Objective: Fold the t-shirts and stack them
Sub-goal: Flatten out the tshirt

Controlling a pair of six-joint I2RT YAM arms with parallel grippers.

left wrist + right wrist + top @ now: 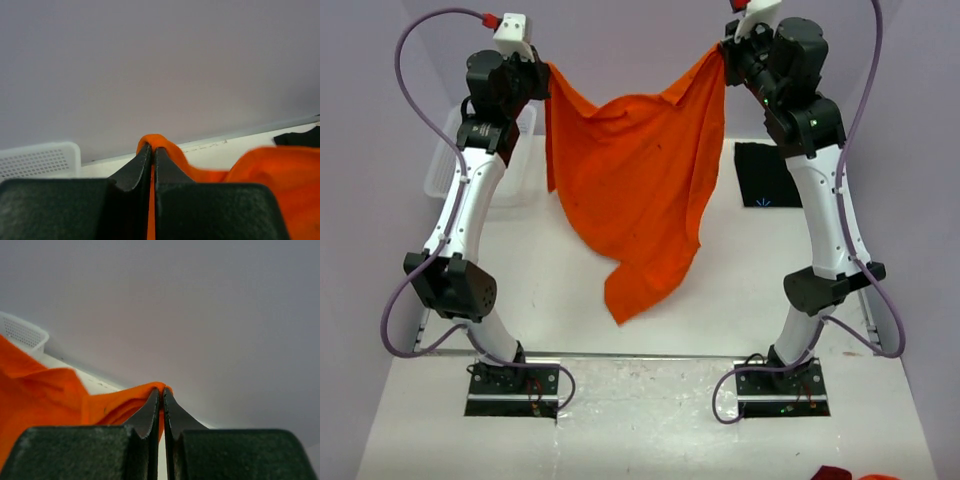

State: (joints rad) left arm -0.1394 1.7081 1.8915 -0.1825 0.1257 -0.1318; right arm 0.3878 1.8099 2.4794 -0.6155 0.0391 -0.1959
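Left wrist view: found left pincer (152, 150) clamped on a pinch of orange shirt (270, 170), jaws together with only cloth between. Saw the same on the other side: right pincer (161, 392) shut on another edge of that shirt. Held high and well apart, above the far half of the counter (720, 300). Hung between the two grips as a sagging sheet, long axis running from the grips down toward the bases, lower end trailing toward the bases in a crumpled tail, apparently touching the counter. Lay below and between both pincers, so nearer to neither arm. Probably called for lowering together to spread the cloth flat, with bare counter beneath to take it. Noted black shirt (768, 175) flat at far right, partly hidden behind the right arm; basket (445, 165) at far left; plain pale wall (640, 40) behind.
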